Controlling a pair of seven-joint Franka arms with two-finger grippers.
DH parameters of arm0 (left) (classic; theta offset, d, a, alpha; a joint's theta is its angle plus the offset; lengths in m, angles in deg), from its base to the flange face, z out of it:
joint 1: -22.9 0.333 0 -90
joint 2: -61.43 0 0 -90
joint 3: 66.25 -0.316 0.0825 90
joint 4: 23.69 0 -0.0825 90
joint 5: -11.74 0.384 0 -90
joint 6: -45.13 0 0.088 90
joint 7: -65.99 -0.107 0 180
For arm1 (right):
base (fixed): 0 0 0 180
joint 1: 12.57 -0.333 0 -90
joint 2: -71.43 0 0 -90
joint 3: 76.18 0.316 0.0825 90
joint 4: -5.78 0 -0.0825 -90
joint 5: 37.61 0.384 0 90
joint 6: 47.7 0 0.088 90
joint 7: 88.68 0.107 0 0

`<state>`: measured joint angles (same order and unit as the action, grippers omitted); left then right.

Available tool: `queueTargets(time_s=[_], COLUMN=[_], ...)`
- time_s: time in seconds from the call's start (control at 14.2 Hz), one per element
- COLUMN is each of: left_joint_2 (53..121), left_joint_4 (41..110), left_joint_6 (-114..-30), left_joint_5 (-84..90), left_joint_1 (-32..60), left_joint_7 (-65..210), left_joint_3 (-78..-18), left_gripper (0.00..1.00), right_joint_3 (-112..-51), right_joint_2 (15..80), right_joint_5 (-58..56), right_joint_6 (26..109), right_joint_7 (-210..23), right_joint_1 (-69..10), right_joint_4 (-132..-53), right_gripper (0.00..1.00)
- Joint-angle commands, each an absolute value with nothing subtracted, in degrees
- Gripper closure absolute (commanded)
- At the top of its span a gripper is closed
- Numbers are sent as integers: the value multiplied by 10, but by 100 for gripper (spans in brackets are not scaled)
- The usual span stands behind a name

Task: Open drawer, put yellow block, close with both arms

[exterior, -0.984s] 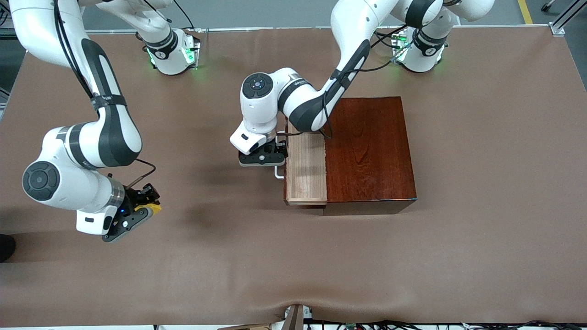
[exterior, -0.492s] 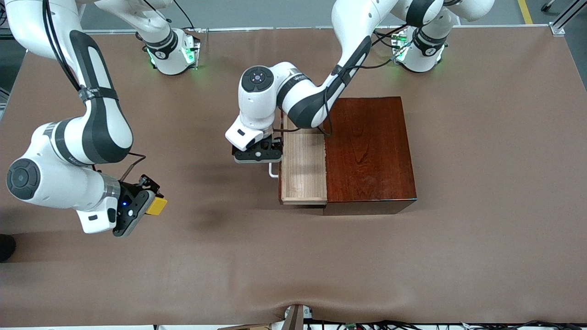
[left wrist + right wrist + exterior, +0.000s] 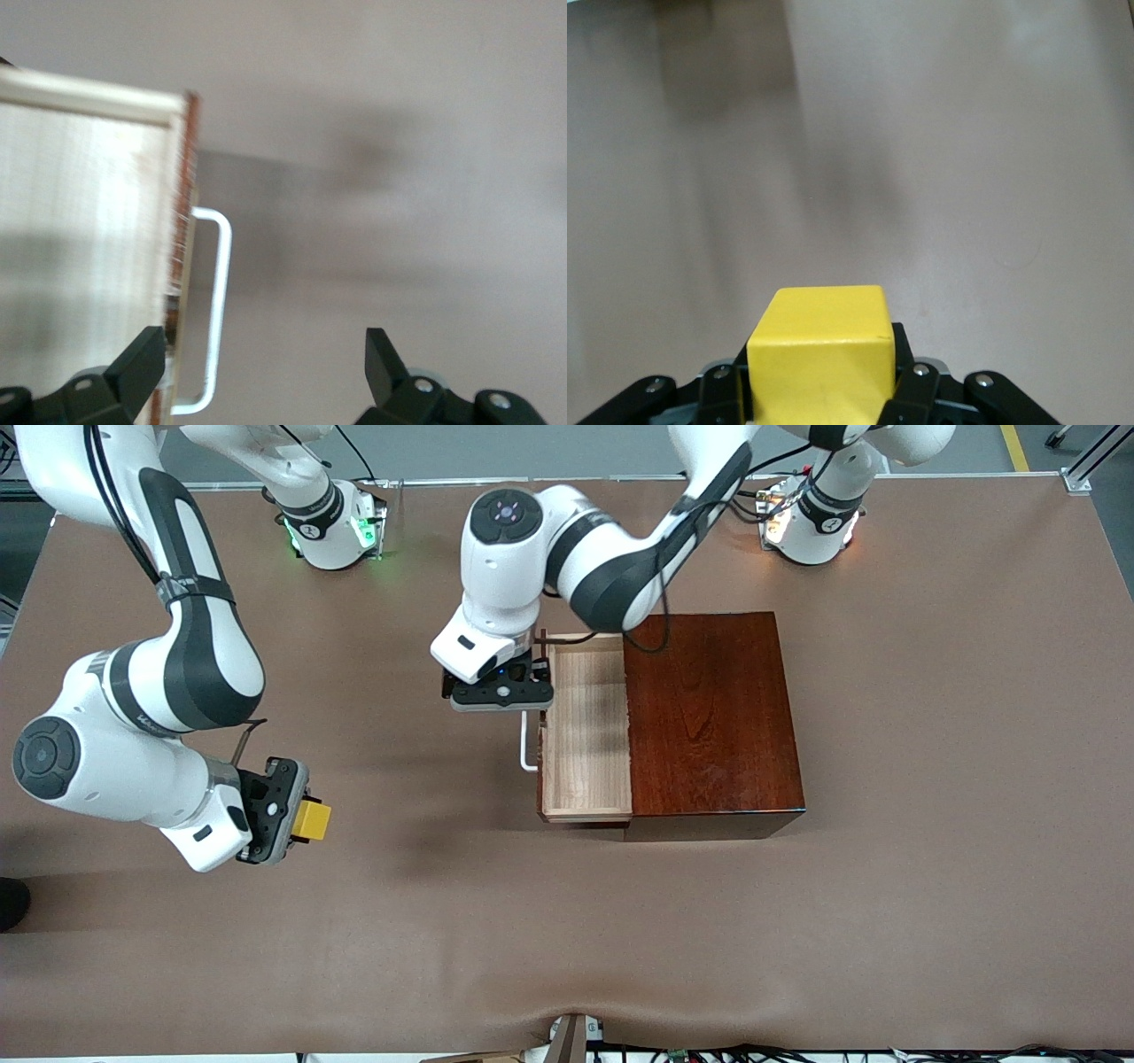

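In the front view, the drawer [image 3: 585, 731] stands pulled out of the dark reddish-brown wooden box [image 3: 713, 717], toward the right arm's end of the table [image 3: 930, 779], and its pale wooden inside is bare. The white loop handle [image 3: 527, 741] sticks out from the drawer front. The left gripper [image 3: 501, 691] is above the handle's upper end and the drawer's front edge, and it holds nothing. The right gripper [image 3: 288, 824] is over the bare table, well apart from the drawer, toward the right arm's end, and it is clamped on the yellow block [image 3: 312, 820], which sticks out from between the fingers. In the left wrist view, the two black fingers [image 3: 135, 367] of the left gripper [image 3: 261, 363] are spread wide apart; one finger is at the drawer's [image 3: 84, 221] front edge, and the handle [image 3: 213, 310] lies between the two fingers without touching them. In the right wrist view, the right gripper [image 3: 819, 385] is closed on the yellow block [image 3: 819, 350], with a finger on each side of it, and only the plain table [image 3: 939, 159] is under the block.
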<state>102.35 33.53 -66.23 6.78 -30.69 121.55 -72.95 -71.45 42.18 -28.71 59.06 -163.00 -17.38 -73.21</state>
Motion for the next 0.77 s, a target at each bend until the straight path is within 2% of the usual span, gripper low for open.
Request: queueTargets(time_s=[0.0, 0.14, 0.35, 0.56, 0.7], left_joint_2=[930, 883, 836, 806, 774], left_joint_4=[360, 363, 378, 397, 434], left_joint_6=[-582, -508, -448, -398, -375], left_joint_5=[69, 72, 71, 71, 72], left_joint_1=[-249, -187, -92, -30, -2], left_joint_7=[1195, 1109, 991, 909, 898], left_joint_3=[-730, -730, -726, -727, -727], left_gripper=[0, 0, 0, 0, 0], right_joint_3=[-713, -699, -680, -682, -686], right_joint_2=[441, 444, 444, 444, 441], right_joint_5=[-280, -282, -300, -362, -377], right_joint_6=[563, 555, 541, 532, 528], right_joint_7=[-1679, -1708, -1718, -1712, -1677], right_joint_1=[-174, -178, -208, -305, -364], right_joint_4=[-734, -733, -717, -702, -681], right_gripper=[100, 100, 100, 100, 100])
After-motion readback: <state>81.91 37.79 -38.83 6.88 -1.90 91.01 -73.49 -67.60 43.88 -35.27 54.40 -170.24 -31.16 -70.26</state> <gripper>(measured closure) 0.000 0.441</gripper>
